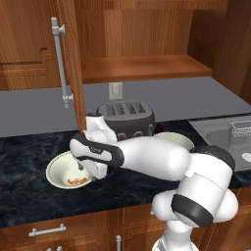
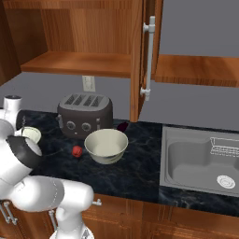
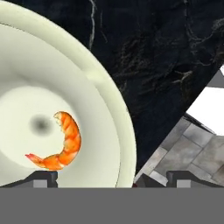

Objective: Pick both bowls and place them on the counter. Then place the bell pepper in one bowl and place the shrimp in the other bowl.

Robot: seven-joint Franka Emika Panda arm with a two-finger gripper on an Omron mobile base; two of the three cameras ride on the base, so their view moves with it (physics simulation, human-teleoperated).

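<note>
1. Your shrimp (image 3: 61,144) lies inside the wide shallow bowl (image 3: 105,100), curled on the flat bottom just off its centre; in the left base view you see it as an orange speck (image 1: 76,181) near the front of that bowl (image 1: 56,169).
2. That shallow bowl sits on the black counter (image 1: 29,191), near its front edge and to the left of the toaster.
3. Your gripper (image 3: 111,177) hangs directly over the bowl, its two dark fingertips (image 3: 43,177) spread wide with nothing between them; one tip is over the bowl's floor beside the shrimp's tail, the other is past the rim, over the counter edge.
4. From the left base view the hand (image 1: 90,162) reaches down into the shallow bowl's right side, hiding part of its rim.
5. The deeper bowl (image 2: 106,145) stands upright on the counter (image 2: 140,163) in front of the toaster, between it and the front edge.
6. The red pepper (image 2: 77,151) lies on the counter just left of the deeper bowl, close to it; you cannot tell whether the two touch.
7. The dark toaster (image 2: 85,114) stands at the back against the wall, under the open wooden cabinet (image 2: 79,60).
8. The steel sink (image 2: 200,161) is set into the counter well to the right of the deeper bowl.
</note>
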